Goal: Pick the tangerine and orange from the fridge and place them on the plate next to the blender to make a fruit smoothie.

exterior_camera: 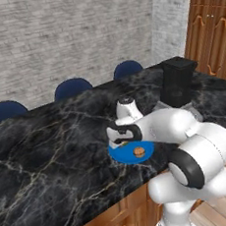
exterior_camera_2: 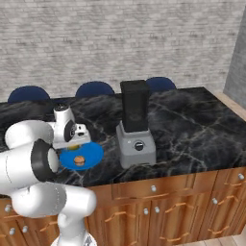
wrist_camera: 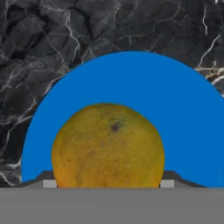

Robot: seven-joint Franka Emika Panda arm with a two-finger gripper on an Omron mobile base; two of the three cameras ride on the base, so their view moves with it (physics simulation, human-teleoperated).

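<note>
Left base view: the plate [exterior_camera: 130, 153] lies on the dark marble counter [exterior_camera: 50, 151] right under the gripper [exterior_camera: 122, 142]. One small orange fruit [exterior_camera: 138, 153] sits on the plate, just beside the hand on the arm's side. The blender [exterior_camera: 178, 81] stands beyond the hand, apart from the plate. Three blue chair backs [exterior_camera: 72, 87] rise behind the counter's far edge. The gripper hides part of the plate's far side.

Right base view: the plate [exterior_camera_2: 85, 154] carries the same small fruit [exterior_camera_2: 79, 160]; the gripper [exterior_camera_2: 73, 145] hangs over the plate's far part. The blender [exterior_camera_2: 135, 126] stands just beside the plate.

Hand view: a large orange [wrist_camera: 108, 145] sits between the two finger pads [wrist_camera: 49, 183], pinched from both sides, with the plate [wrist_camera: 175, 113] behind it. The fruit's lower part is cut off, so whether it touches the plate cannot be told.
</note>
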